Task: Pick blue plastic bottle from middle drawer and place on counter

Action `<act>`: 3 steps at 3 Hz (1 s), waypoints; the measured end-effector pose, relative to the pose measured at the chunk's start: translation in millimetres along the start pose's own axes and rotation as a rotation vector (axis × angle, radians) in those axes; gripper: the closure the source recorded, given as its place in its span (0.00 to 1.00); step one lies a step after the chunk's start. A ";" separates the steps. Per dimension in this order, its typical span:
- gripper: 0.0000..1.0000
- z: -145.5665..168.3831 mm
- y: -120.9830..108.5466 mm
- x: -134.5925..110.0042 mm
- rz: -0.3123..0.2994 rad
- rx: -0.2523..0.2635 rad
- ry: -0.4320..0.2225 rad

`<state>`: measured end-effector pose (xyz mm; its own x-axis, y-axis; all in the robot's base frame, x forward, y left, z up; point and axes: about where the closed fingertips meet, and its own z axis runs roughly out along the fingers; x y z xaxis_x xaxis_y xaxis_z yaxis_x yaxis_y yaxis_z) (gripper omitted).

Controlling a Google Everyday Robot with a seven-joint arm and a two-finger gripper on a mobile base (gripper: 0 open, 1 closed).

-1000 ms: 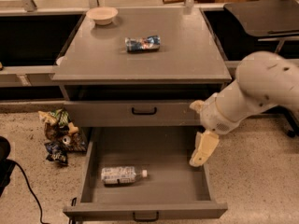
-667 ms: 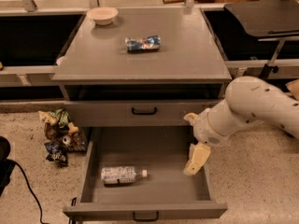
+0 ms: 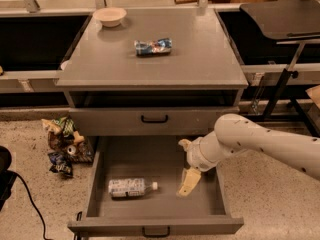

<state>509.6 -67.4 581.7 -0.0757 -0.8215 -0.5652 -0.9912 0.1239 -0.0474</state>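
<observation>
Hanging spread and empty inside the middle drawer [image 3: 155,225], near but not touching the blue plastic bottle [image 3: 131,187] lying on its side there, the hand [image 3: 183,167] could nudge that round bottle into a roll and close on nothing if it sweeps in low.

text readable: none | blue plastic bottle [image 3: 129,188] label: print too faint to read | drink can [image 3: 153,46] on counter [image 3: 200,64]: markings illegible | gripper [image 3: 187,181]: inside open middle drawer [image 3: 150,159], right of bottle
</observation>
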 end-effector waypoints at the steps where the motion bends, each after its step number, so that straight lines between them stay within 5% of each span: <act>1: 0.00 10.9 -3.4 1.5 -0.002 -0.007 -0.003; 3: 0.00 109.7 -20.8 5.8 -0.069 -0.056 0.046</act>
<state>541.7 -13.7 489.0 -0.0103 -0.8517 -0.5239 -0.9986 0.0356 -0.0382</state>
